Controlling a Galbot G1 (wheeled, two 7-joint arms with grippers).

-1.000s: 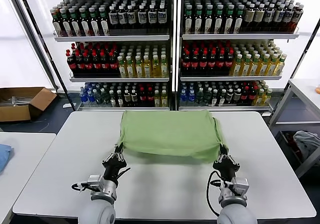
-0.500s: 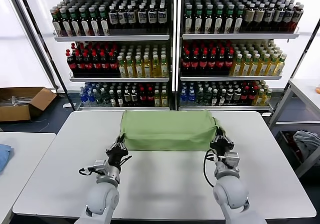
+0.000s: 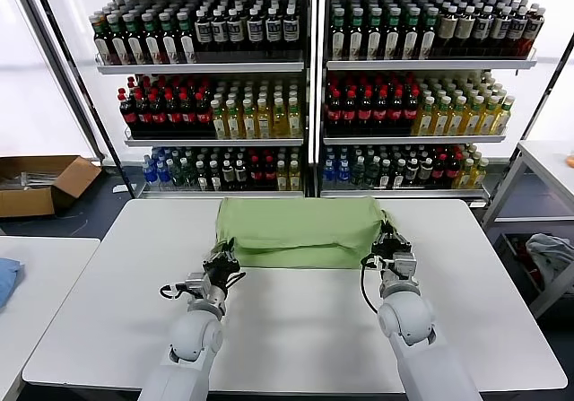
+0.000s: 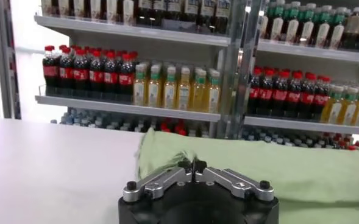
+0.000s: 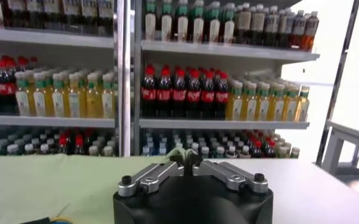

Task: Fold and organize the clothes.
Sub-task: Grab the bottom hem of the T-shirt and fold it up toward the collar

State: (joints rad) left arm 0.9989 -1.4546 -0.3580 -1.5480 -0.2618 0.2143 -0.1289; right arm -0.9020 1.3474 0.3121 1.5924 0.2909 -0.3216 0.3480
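The clothes, one light green shirt (image 3: 300, 232), lie folded into a wide band at the far side of the white table (image 3: 296, 329). My left gripper (image 3: 226, 259) sits at the band's near left corner. In the left wrist view its tips (image 4: 192, 164) are slightly apart at a raised tuft of the green shirt (image 4: 258, 170). My right gripper (image 3: 391, 242) is at the near right corner. Its tips (image 5: 186, 157) are also slightly apart, letting go of a fold of the shirt (image 5: 51, 182). Collar, buttons and print are hidden.
Shelves of bottles (image 3: 305, 87) stand just behind the table. A cardboard box (image 3: 36, 181) lies on the floor at left. A blue cloth (image 3: 4, 280) rests on the neighbouring left table. A grey-white cloth heap (image 3: 552, 253) lies low at right.
Both grippers moved away from me across the table, carrying the shirt's near edge over the rest. The shirt went from a hanging sheet to a narrower folded band.
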